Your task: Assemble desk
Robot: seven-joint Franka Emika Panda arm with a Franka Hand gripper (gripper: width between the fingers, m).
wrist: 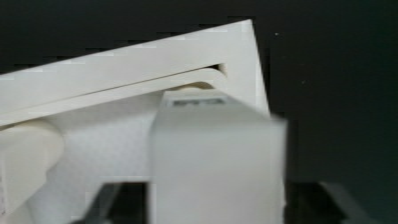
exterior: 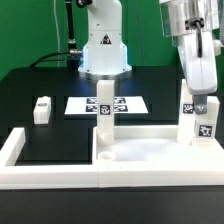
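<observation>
I had the gripper [exterior: 199,99] opening around a short square white plastic leg [exterior: 203,124], long axis upright, right over the wide flat white rimmed tabletop's [exterior: 150,152] corner on the exterior view's right.

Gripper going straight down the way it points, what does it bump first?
The upright leg directly under the gripper, standing on the tabletop corner. They may already be touching.

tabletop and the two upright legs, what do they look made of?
Tabletop: likely rigid white plastic, matte; uniform, grainless surface, moulded rim. The leg at the gripper and the standing leg: same matte white, probably plastic; black-and-white tags look printed or stuck on.
</observation>
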